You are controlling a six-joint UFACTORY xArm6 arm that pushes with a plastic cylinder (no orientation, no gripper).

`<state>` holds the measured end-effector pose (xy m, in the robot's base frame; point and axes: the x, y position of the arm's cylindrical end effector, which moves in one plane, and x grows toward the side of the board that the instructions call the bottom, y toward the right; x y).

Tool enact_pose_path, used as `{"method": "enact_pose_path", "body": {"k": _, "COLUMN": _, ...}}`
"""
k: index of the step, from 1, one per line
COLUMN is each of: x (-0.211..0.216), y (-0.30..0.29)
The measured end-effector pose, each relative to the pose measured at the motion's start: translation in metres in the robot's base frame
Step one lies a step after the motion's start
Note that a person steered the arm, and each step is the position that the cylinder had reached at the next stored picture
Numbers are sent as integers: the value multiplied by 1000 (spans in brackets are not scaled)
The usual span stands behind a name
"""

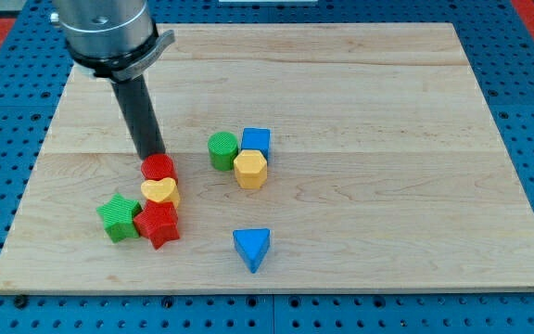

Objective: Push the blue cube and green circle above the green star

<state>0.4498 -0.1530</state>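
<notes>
Nearest you, at the view's bottom, a blue triangle block (251, 248) is sitting alone on the wooden board (415, 186), apart from everything else.

Moving farther in, a tight cluster is lying to the left of centre. The green star (117, 218) is resting at the cluster's 9 o'clock edge, touching a red star (158, 224) on its 3 o'clock side. A yellow heart (160, 191) is sitting just beyond the red star, and a red round block (158, 168) is sitting beyond that again, the three forming a short column.

My tip (149, 155) is standing at the red round block's 12 o'clock edge, seemingly touching it (the rod has no jaws, so there is nothing to be apart or clamped).

Farther still, and off at about 2 o'clock from the green star, the two task blocks are waiting. The green circle (222, 150) is touching the blue cube (256, 142) on its 3 o'clock side, and a yellow hexagon (249, 169) is pressing against both from the near side.

As for progress, you are looking at a task that appears hardly begun: the pair is sitting well to the right of the spot directly beyond the green star, and both blocks need sliding toward 9 o'clock. The tip is not touching either of them.
</notes>
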Motion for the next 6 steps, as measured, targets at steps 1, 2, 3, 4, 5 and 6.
{"method": "enact_pose_path", "body": {"k": 1, "x": -53, "y": -21}}
{"method": "enact_pose_path", "body": {"k": 2, "x": -101, "y": 39}}
{"method": "enact_pose_path", "body": {"k": 3, "x": -103, "y": 130}}
{"method": "enact_pose_path", "body": {"k": 4, "x": -50, "y": 149}}
{"method": "enact_pose_path", "body": {"k": 5, "x": -20, "y": 112}}
{"method": "enact_pose_path", "body": {"k": 6, "x": -4, "y": 63}}
